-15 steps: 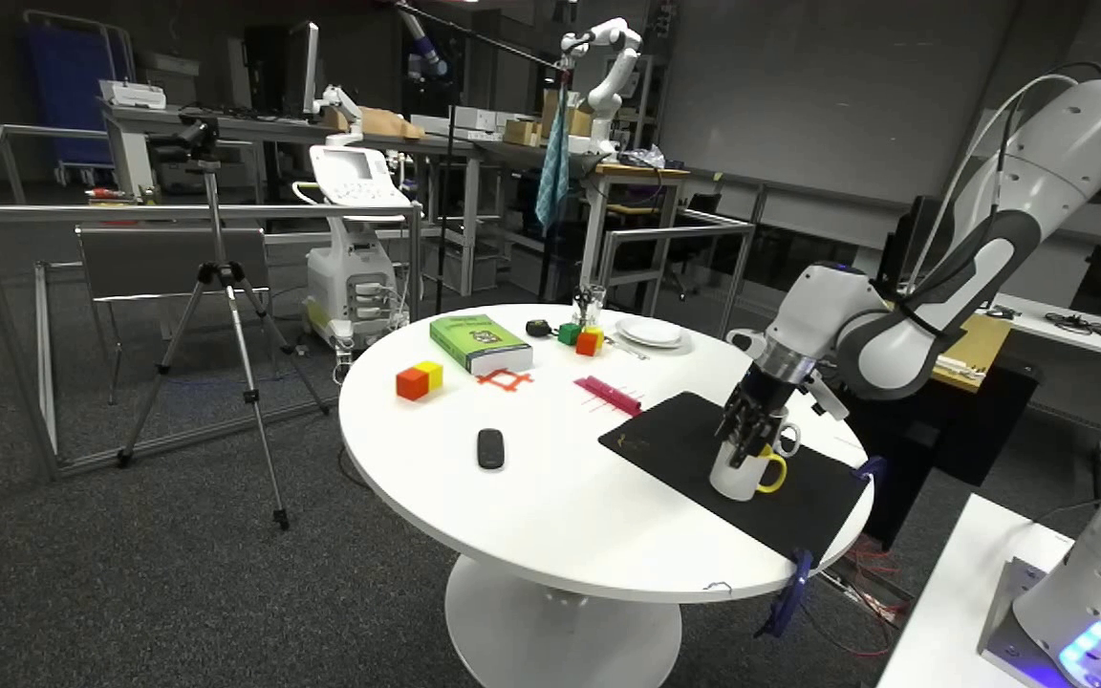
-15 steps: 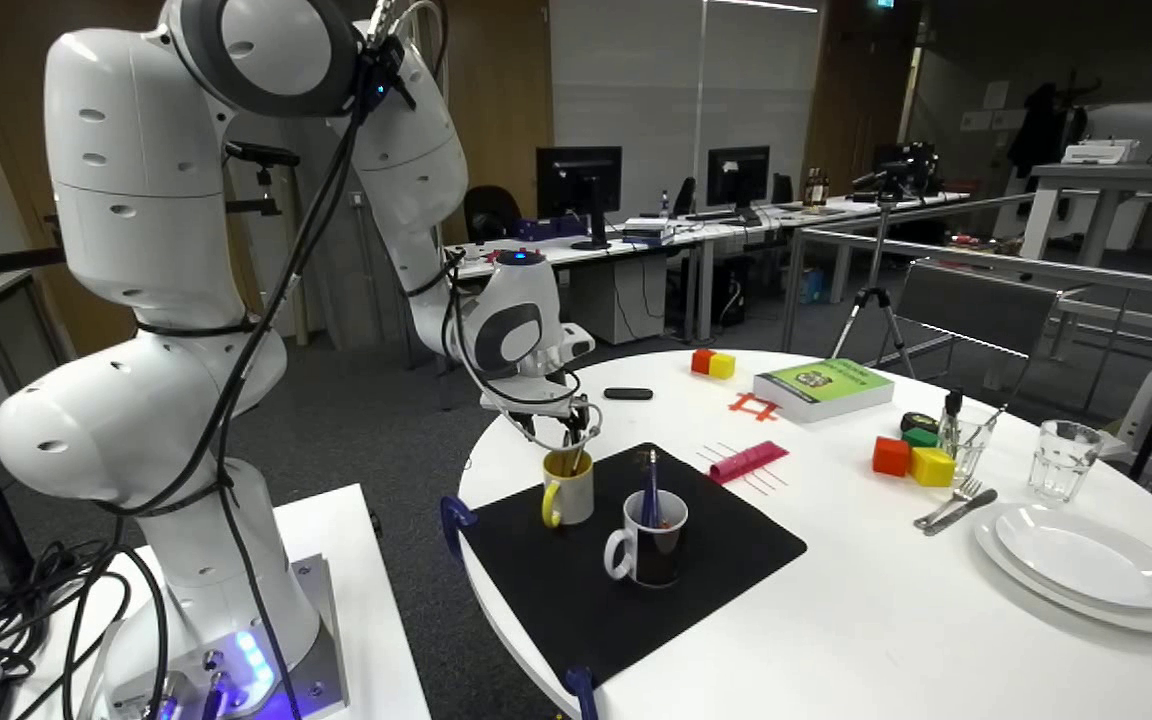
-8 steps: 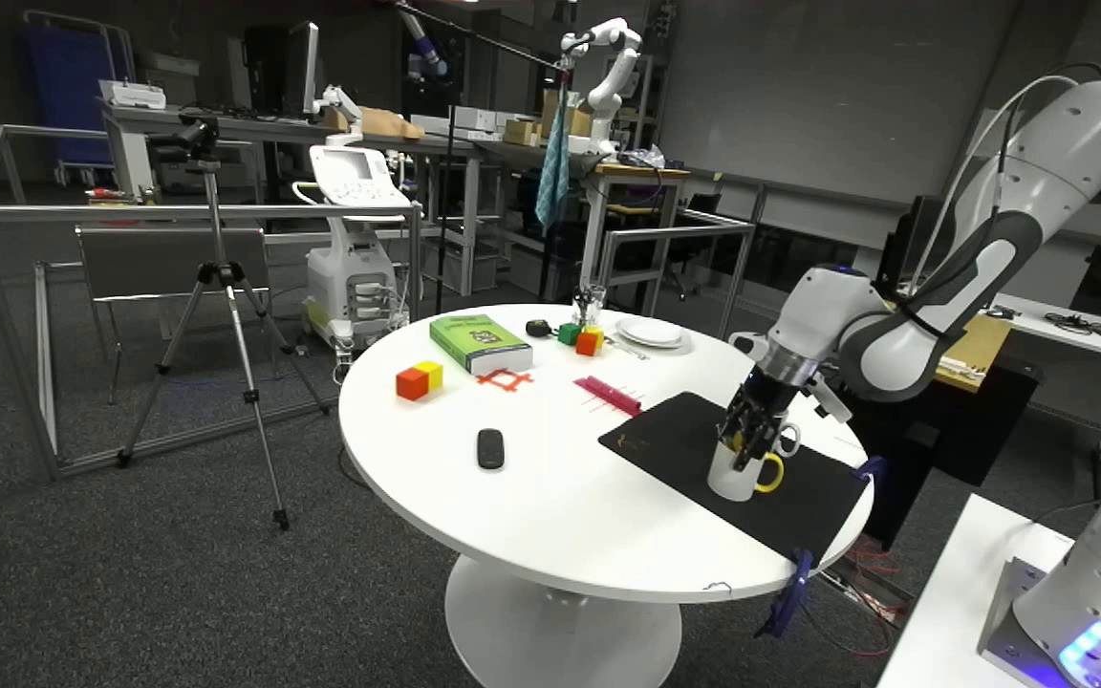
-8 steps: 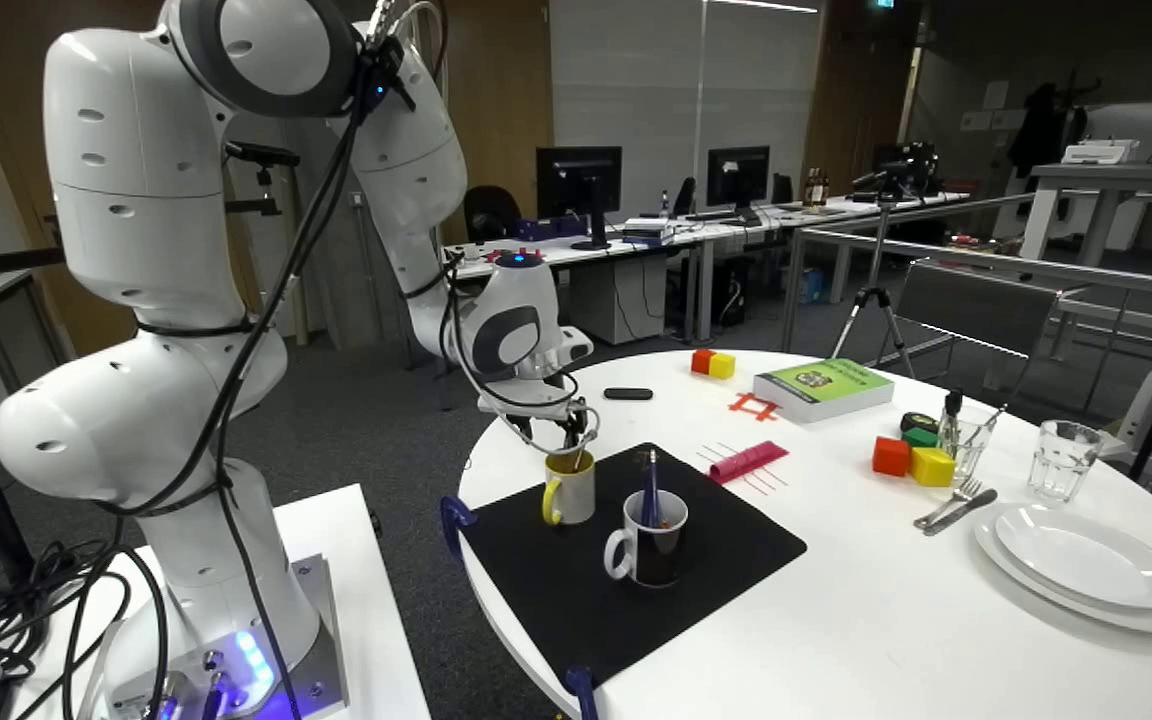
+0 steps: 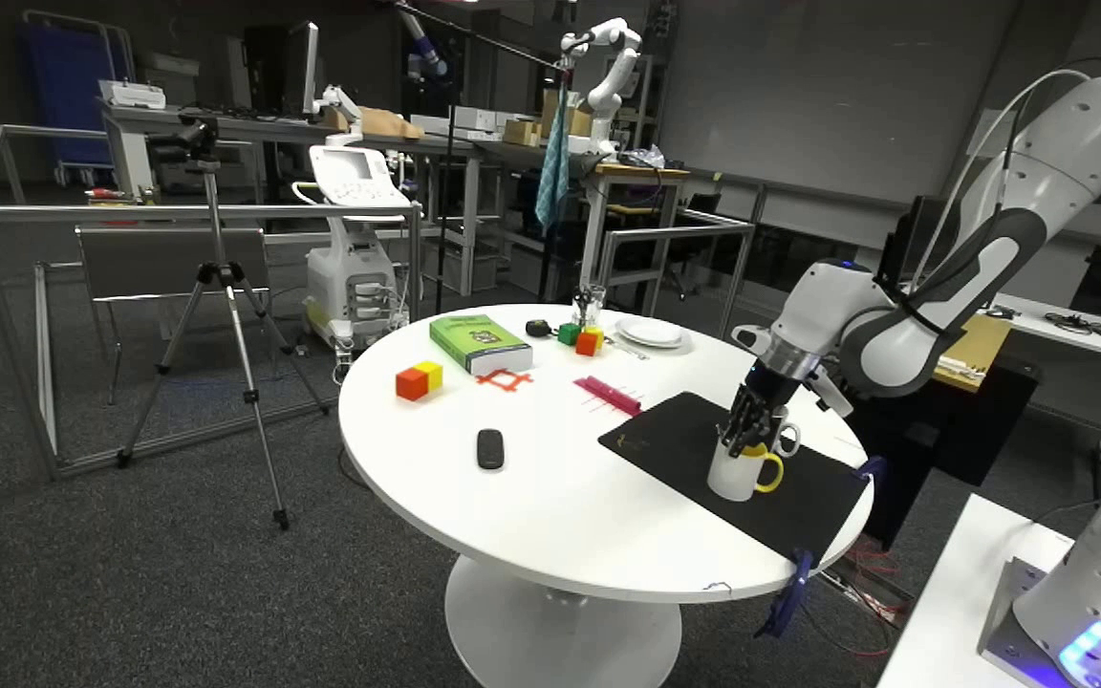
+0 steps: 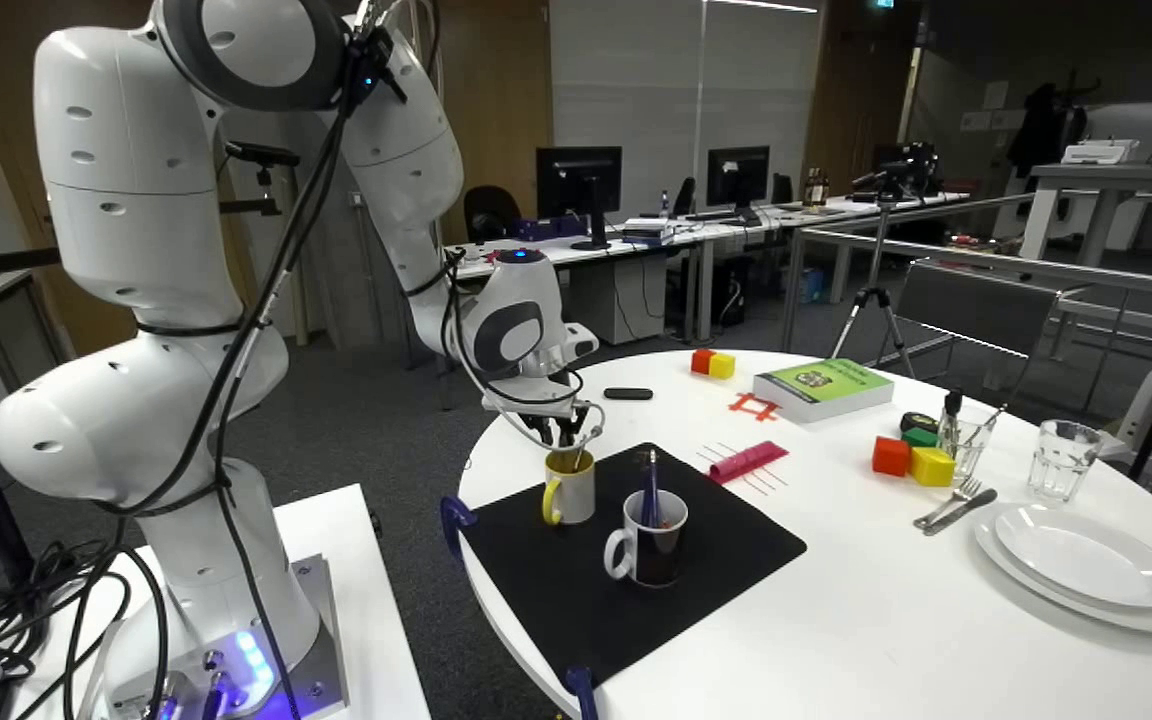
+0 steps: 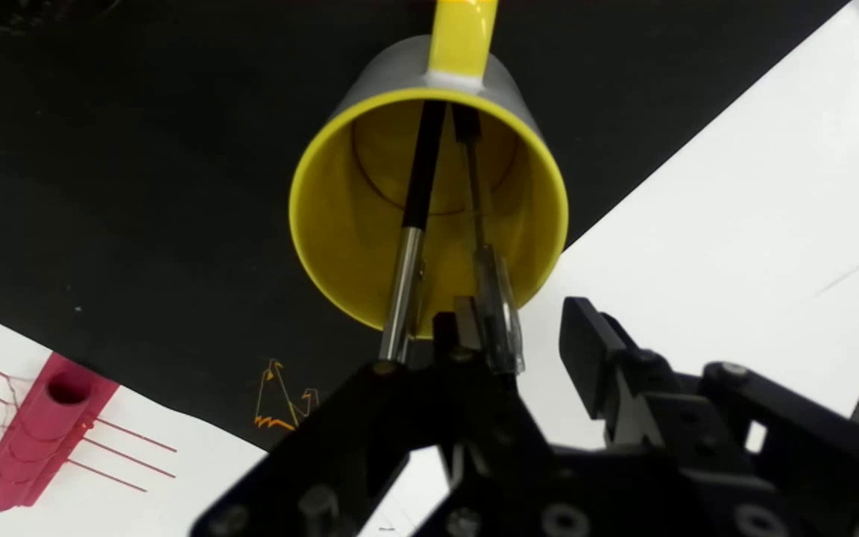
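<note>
A white mug with a yellow inside and handle (image 6: 581, 500) stands upright on a black mat (image 6: 546, 590). My gripper (image 7: 525, 317) hangs over its mouth, jaws part-way apart. Between the fingers is a clear-ended pen (image 7: 502, 321) standing in the mug. It lies against or close beside the left finger, while a gap separates it from the right finger (image 7: 586, 350). A metal pen with a black grip (image 7: 403, 291) leans outside the left finger. In both exterior views the gripper (image 5: 740, 441) is right above the mug's rim, and the pens are partly hidden there.
Another mug (image 6: 664, 550) holding a blue pen stands close by on the mat. Blue clamps (image 6: 453, 520) grip the table edge. On the white round table (image 5: 550, 506) are a pink holder (image 6: 748, 460), a black remote (image 5: 490, 449), coloured blocks, a green book (image 5: 484, 346), glasses and plates (image 6: 1086, 555).
My fingers have drawn closer together above the mug. The wrist has shifted very slightly. The mug and the other things on the table stay where they were.
</note>
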`<state>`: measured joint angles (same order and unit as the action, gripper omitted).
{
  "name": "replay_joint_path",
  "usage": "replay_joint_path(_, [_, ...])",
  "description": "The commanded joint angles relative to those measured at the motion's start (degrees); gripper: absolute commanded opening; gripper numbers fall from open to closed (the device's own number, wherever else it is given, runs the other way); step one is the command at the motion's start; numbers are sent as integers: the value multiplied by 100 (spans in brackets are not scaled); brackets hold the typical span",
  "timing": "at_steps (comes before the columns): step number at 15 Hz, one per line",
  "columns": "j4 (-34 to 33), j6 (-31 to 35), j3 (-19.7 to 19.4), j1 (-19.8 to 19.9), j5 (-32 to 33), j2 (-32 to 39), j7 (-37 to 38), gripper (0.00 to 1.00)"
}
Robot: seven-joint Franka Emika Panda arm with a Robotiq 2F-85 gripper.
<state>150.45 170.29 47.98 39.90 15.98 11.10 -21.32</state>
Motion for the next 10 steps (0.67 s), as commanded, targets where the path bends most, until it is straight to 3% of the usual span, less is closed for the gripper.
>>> replay_joint_path(1, [79,-140,-9,55,41,-195,-78,6])
replay_joint_path(3, [70,-146,-16,53,40,-219,-80,0])
replay_joint_path(4, [75,-159,-11,52,35,-236,-77,4])
replay_joint_path(10, [86,-216,131,102,-49,-379,-128,4])
